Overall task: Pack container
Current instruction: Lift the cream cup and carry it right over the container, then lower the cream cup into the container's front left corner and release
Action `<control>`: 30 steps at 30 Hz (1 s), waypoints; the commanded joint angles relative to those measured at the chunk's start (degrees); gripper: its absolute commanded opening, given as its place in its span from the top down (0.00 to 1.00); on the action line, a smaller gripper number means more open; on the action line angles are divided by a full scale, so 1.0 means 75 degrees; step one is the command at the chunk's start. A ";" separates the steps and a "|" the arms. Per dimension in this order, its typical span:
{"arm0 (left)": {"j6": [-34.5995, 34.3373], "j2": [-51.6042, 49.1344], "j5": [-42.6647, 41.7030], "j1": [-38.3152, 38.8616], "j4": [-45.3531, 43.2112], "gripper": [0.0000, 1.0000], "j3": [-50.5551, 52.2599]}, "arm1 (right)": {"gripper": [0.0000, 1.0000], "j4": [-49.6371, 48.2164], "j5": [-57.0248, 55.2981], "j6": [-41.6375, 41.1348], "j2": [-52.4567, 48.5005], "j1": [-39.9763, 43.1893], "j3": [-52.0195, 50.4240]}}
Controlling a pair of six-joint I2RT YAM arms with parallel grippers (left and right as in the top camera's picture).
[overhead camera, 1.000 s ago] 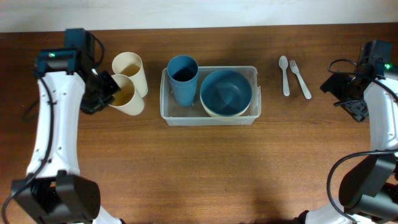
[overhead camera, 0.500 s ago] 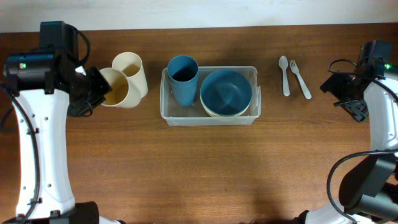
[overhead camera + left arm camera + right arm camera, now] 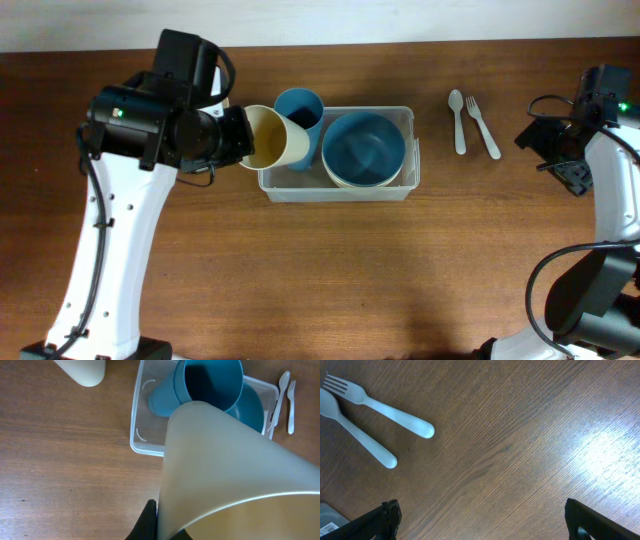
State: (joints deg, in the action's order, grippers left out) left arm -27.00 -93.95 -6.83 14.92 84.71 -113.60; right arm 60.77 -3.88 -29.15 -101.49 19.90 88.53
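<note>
Overhead view. Clear plastic container [image 3: 340, 194] at the centre of the wooden surface [image 3: 300, 280], long side running left to right. Inside it, at the left end, an upright blue cup [image 3: 298, 112]. At the right end, a blue bowl [image 3: 363, 148] nested in a cream bowl [image 3: 345, 184]. Left gripper [image 3: 238, 140] just left of the container, fingers clamped on the rim of a cream cup [image 3: 272, 138]. Cup tipped onto its side, mouth toward the gripper, base out over the container's left end and close beside the blue cup; contact between the two cups not resolvable. White spoon [image 3: 457, 120] and white fork [image 3: 483, 127] side by side on the surface to the right of the container, clear of it.

Left wrist view. Held cream cup filling the lower right of the frame, with one dark finger [image 3: 147, 522] showing at its edge. Beyond it, the blue cup standing in the left end of the container, the blue bowl partly hidden behind. A second cream cup [image 3: 82, 370] on the surface at the top left, outside the container. Spoon and fork at the far right edge.

Right wrist view. Right gripper [image 3: 480, 517] over bare wood, fingers spread wide apart, nothing between them. Fork and spoon at the upper left, handles pointing toward the lower right.
</note>
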 commanded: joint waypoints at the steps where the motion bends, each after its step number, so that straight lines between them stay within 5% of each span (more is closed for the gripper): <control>1: 0.0102 -0.0425 0.0079 0.0093 0.0076 0.98 -0.0152 | 0.01 -0.0020 -0.0146 0.0000 -0.0006 0.0009 -0.0055; 30: 0.0102 -0.1830 0.0635 0.0090 0.0589 0.98 -0.0143 | 0.01 -0.0020 -0.0146 0.0000 -0.0006 0.0009 -0.0055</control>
State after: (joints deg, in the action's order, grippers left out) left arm -26.98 -106.28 -4.51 15.49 88.71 -114.06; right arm 60.77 -3.88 -29.15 -101.49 19.90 88.53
